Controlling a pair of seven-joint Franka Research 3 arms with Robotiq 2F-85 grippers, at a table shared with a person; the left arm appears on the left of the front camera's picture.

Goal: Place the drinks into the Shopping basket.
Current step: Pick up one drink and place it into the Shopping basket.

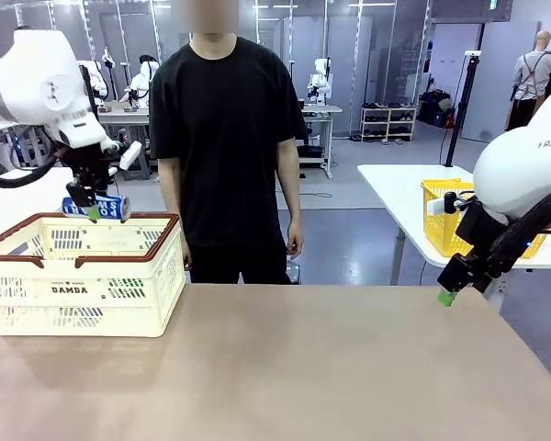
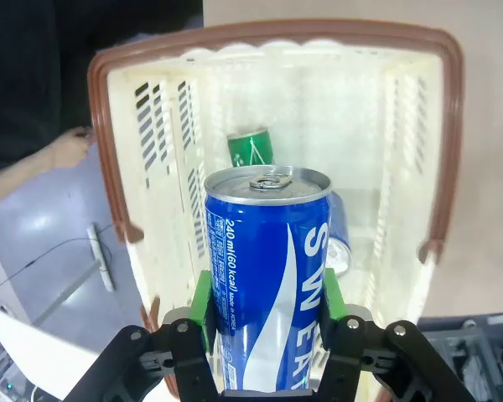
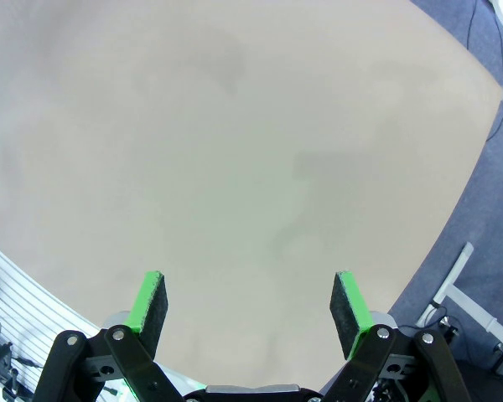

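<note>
Over Shopping basket (image 1: 83,276), left jaws clamp blue can (image 2: 268,276).

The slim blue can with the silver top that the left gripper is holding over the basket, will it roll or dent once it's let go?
The slim blue can with silver top looks rigid metal, so denting seems unlikely. Its round body would probably roll after landing in the cream-white plastic basket. Its glossy wall may slip between the left gripper pads.

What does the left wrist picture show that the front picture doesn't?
Left wrist view alone: inside the basket, a green can and another blue can lie on the bottom. Front view alone: the right gripper hangs open above the table, and a person stands behind. Both: the left gripper holding a blue can over the basket.
</note>
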